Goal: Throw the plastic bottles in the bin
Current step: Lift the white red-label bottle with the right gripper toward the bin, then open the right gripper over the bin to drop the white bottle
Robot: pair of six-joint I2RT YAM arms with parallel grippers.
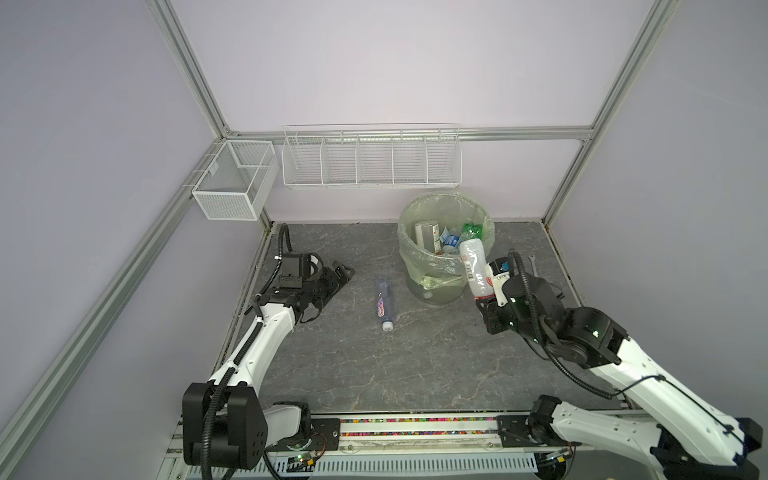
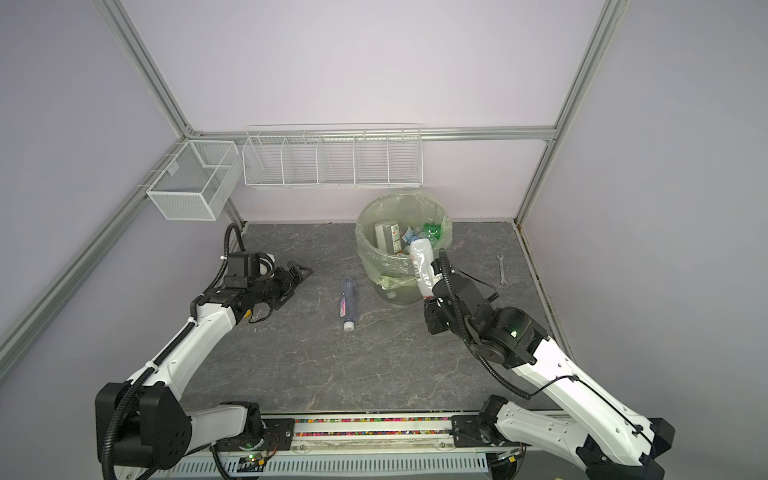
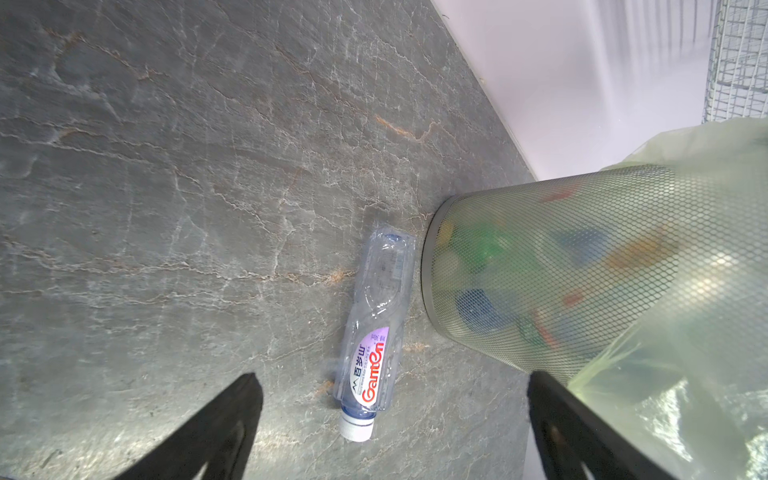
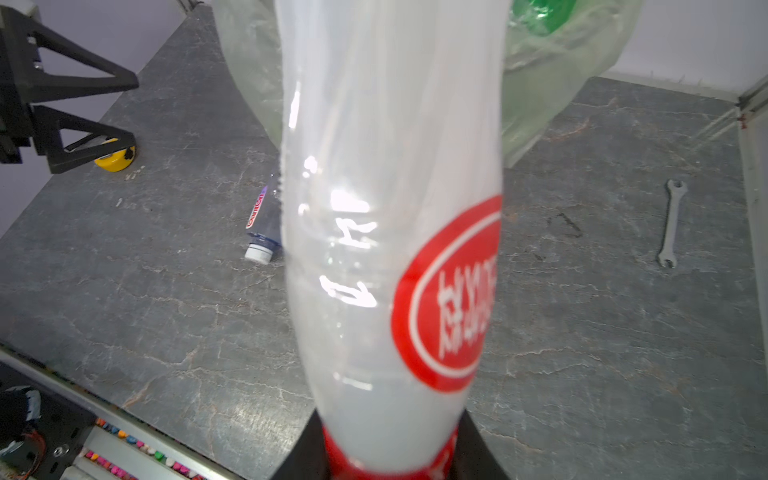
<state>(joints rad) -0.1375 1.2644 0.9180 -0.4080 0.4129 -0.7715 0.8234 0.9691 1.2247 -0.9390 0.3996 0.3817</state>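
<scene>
A white bottle [image 1: 476, 266], red-labelled, stands tilted in the right gripper [image 1: 487, 298], which is clamped on its cap end. Its free end appears to lean over the near rim of the bin [image 1: 409, 249], toward the back edge of the bench [image 1: 374, 374] — the drop looks close. One clear bottle [image 1: 384, 305] lies flat just beside the bin's base, cap toward the front edge. It is nearer the left gripper [image 1: 340, 275], whose jaws stand wide apart and empty.
</scene>
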